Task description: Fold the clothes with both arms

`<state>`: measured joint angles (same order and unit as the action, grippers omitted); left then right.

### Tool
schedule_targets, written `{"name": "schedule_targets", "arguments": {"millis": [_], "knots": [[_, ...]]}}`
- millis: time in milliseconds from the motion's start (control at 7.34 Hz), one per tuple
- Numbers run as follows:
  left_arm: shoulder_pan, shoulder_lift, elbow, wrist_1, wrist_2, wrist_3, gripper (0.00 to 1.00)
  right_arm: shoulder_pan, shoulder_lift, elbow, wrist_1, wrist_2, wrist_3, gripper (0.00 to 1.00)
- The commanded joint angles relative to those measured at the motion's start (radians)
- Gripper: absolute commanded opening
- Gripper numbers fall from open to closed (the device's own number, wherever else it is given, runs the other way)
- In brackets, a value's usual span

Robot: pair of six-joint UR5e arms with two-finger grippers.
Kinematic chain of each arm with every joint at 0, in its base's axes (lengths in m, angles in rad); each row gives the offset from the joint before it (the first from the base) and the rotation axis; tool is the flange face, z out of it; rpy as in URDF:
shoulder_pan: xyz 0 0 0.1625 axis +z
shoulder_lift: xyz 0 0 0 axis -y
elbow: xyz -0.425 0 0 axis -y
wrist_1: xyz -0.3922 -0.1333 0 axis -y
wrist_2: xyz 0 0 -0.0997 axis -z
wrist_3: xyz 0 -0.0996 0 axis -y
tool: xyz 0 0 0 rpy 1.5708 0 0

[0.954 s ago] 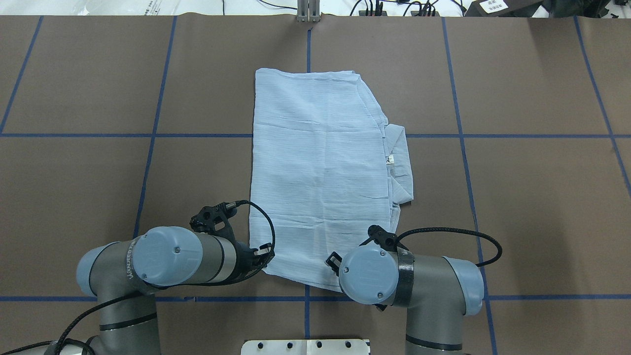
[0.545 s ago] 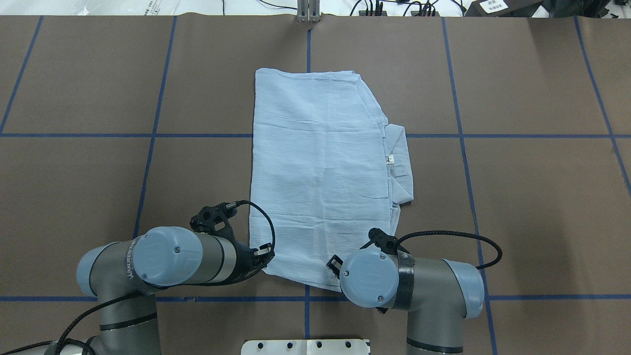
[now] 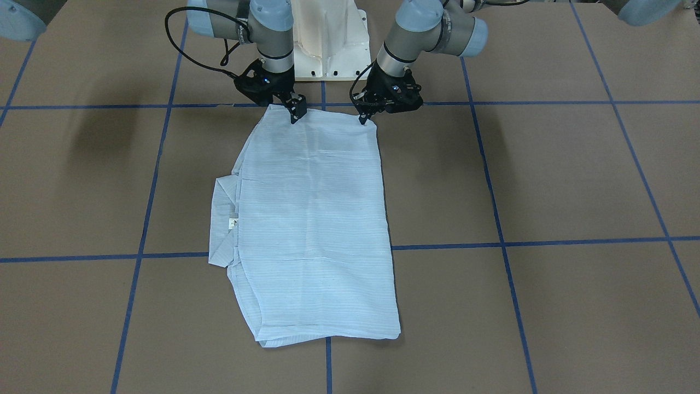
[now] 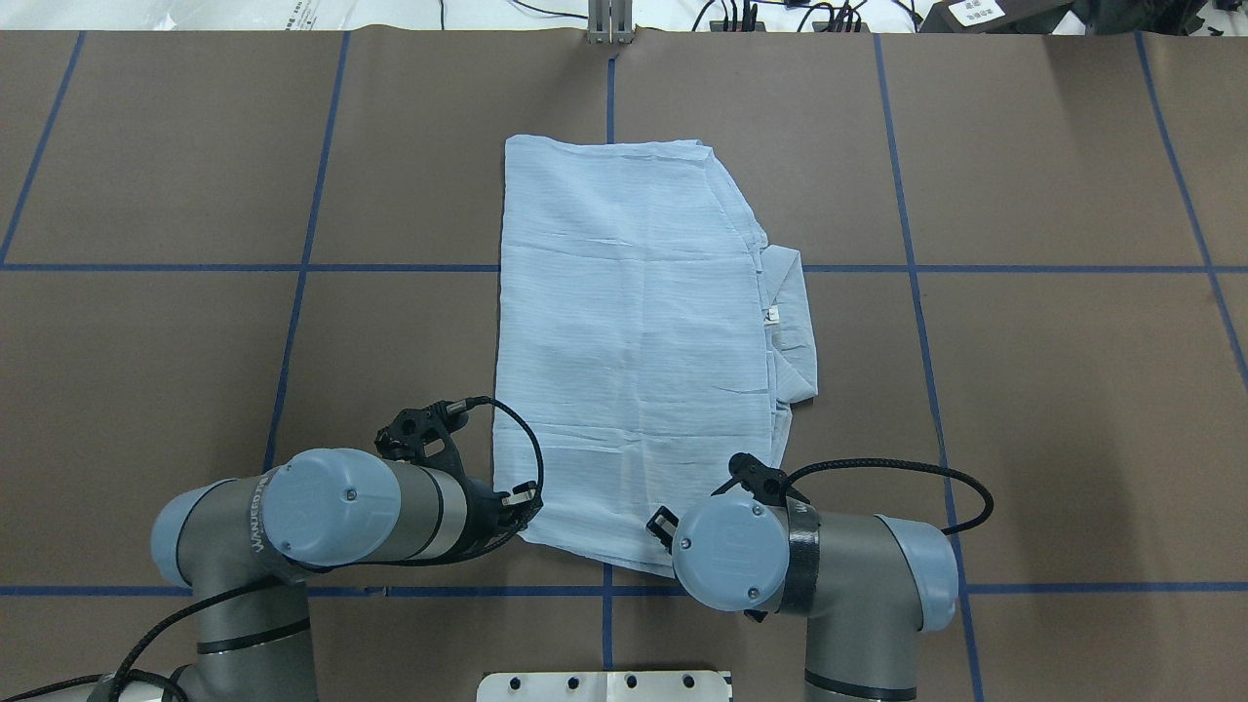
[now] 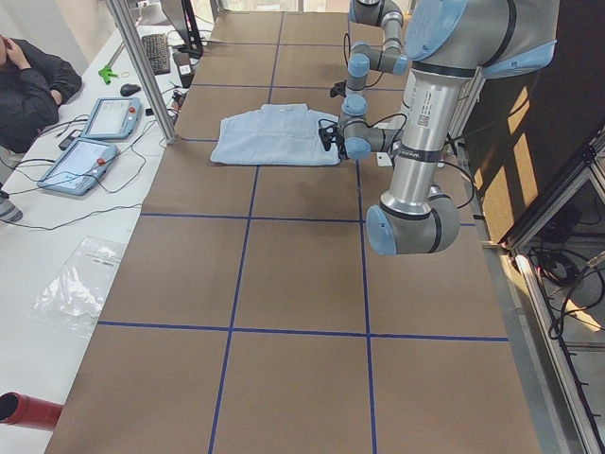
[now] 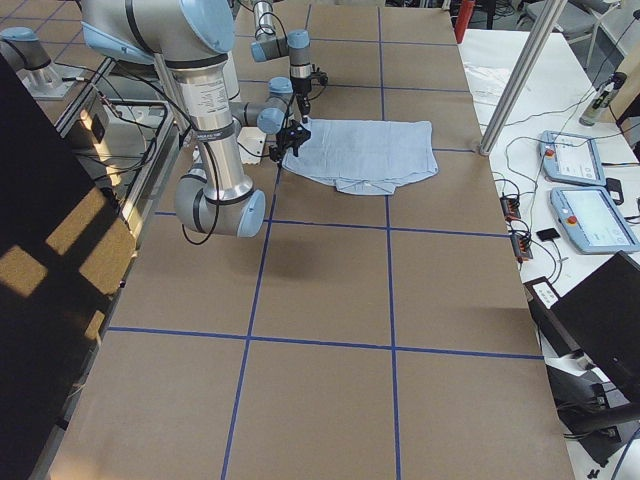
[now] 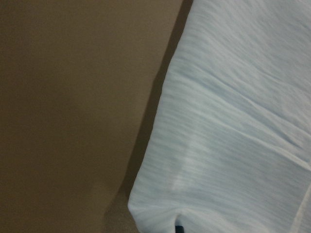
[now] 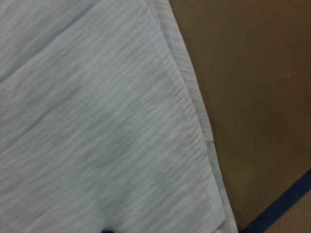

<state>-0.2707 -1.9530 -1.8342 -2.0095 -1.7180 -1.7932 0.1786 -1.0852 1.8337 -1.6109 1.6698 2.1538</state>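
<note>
The light blue striped shirt [image 4: 634,341] lies folded into a long rectangle mid-table, its collar [image 4: 792,322] and neck tag sticking out on the right side. Both arms reach down to the edge nearest the robot. In the front-facing view my left gripper [image 3: 363,118] pinches the shirt's [image 3: 311,230] corner on that view's right. My right gripper [image 3: 295,114] is open at the same edge further left. Each wrist view shows cloth and bare table, with a dark fingertip at the bottom. From overhead the wrists partly hide both grippers.
The brown table carries a grid of blue tape lines [image 4: 312,268]. The white pedestal base [image 3: 328,44] stands just behind the grippers. Beyond the far edge are a metal post [image 5: 142,66], tablets [image 5: 90,142], cables and a seated person [image 5: 28,85].
The right arm's wrist has shifted slightly toward the robot's base. The left arm and the shirt look unchanged.
</note>
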Motion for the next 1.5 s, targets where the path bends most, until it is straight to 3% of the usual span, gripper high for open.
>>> {"name": "schedule_targets", "arguments": {"millis": [0, 136, 409, 1362], "knots": [[-0.001, 0.0, 0.001, 0.0, 0.002, 0.0, 0.0, 0.001, -0.001, -0.001, 0.0, 0.001, 0.0, 0.31], [-0.001, 0.0, 0.003, 0.0, 0.0, 0.002, 0.0, -0.001, 0.001, -0.001, 0.0, 0.001, -0.003, 0.16], [0.001, -0.001, 0.009, -0.002, 0.002, 0.002, 0.0, 0.001, 0.007, 0.002, -0.004, 0.001, -0.006, 0.01], [0.001, -0.001, 0.015, -0.005, 0.0, 0.002, 0.0, 0.01, 0.011, 0.007, -0.007, 0.005, -0.008, 0.0]]}}
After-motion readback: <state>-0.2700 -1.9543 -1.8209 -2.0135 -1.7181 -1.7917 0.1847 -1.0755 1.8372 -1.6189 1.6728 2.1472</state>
